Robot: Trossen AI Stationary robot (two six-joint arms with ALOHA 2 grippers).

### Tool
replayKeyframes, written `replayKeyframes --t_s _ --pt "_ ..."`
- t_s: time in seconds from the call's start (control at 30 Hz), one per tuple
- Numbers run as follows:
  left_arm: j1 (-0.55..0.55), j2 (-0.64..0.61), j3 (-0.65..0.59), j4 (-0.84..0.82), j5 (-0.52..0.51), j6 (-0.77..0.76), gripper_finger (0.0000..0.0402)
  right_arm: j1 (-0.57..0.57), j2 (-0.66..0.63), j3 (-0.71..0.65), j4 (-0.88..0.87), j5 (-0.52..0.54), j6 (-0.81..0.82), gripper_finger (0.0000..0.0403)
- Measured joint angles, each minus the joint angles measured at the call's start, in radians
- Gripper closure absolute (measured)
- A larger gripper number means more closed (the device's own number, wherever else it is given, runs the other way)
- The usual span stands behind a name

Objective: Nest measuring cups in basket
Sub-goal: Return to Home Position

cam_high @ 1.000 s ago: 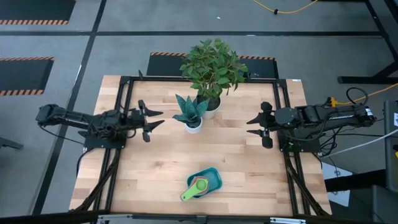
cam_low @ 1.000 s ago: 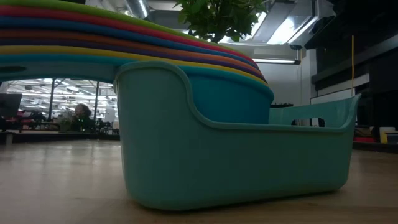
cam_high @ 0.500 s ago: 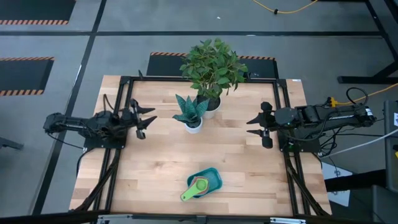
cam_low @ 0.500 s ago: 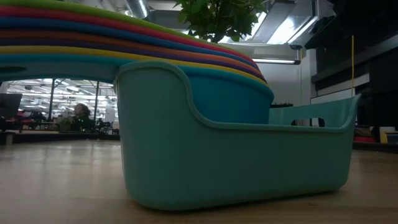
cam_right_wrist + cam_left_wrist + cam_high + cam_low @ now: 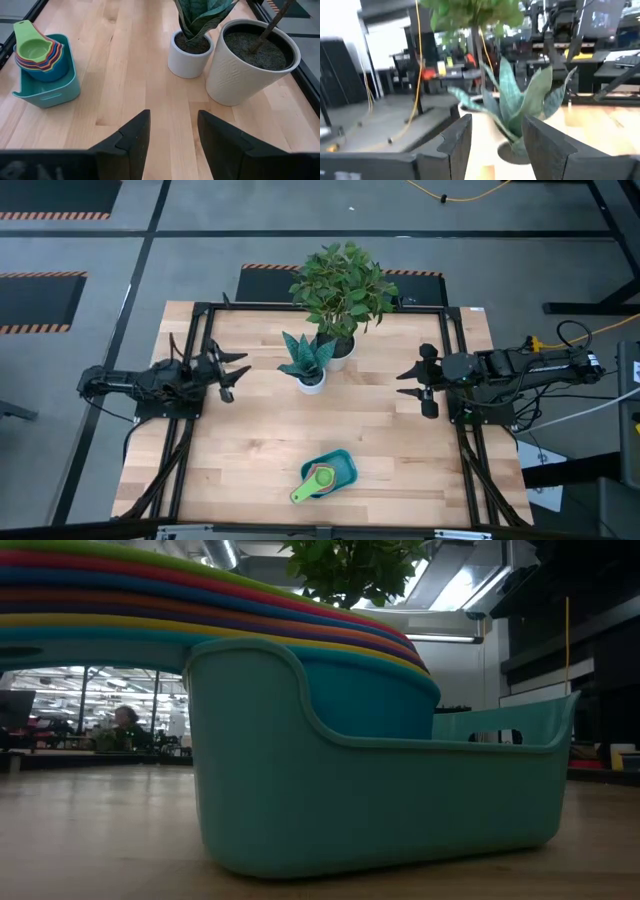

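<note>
The measuring cups point(image 5: 319, 478) sit nested in one stack inside the teal basket point(image 5: 340, 465) near the table's near edge, green cup on top, handles sticking out over the basket's rim. In the low view the cups point(image 5: 200, 600) fill the basket point(image 5: 380, 800) close up. The right wrist view shows the cups point(image 5: 37, 52) in the basket point(image 5: 47, 87). My left gripper point(image 5: 238, 370) is open at the table's left side. My right gripper point(image 5: 405, 382) is open at the right side. Neither touches anything.
Two white plant pots stand at the table's far middle: a small one with a spiky plant point(image 5: 311, 378) and a larger one with a leafy plant point(image 5: 340, 345). Bare wood lies between the pots and the basket.
My left gripper has drawn back toward the table's left edge and tipped upward, staying open. The right arm, cups and basket have kept still.
</note>
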Motion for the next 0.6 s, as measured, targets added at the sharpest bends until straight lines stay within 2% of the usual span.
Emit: replayKeyframes --t_s 0.13,0.37,0.53,0.6 --pt "0.0 0.002 0.002 -0.115 0.02 -0.081 0.0235 0.0 0.0 0.0 -0.001 0.0 0.0 0.0234" --pt "0.0 0.004 0.003 -0.125 0.134 -0.088 0.0235 0.0 0.0 0.0 -0.002 0.0 0.0 0.0234" --pt "0.0 0.004 0.003 -0.144 0.269 -0.088 0.0235 0.0 0.0 0.0 -0.001 0.0 0.0 0.0234" --pt "0.0 0.005 0.003 -0.147 0.285 -0.087 0.0235 0.0 0.0 0.0 -0.002 0.0 0.0 0.0234"
